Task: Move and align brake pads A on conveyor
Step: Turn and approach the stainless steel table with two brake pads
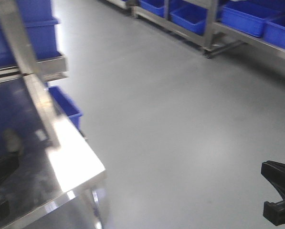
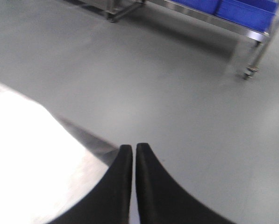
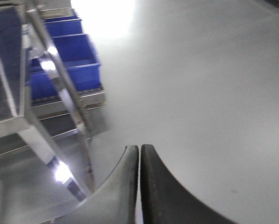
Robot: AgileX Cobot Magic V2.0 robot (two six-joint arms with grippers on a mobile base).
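Left gripper (image 2: 132, 148) and right gripper (image 3: 139, 149), bottom centre, are both clenched on nothing. Steel table (image 1: 70, 162) at lower left has a blurry dark blob (image 1: 11, 140) on it, can't tell if it's one of the brake pads A. Blue bins (image 1: 247, 16) upper right, too blurry to see what's inside.

One small dark grey oblong, likely a brake pad A (image 1: 11, 140), lies flat on the shiny tabletop (image 1: 70, 162) at 9 o'clock, front view. Heavily blurred; groove not discernible.
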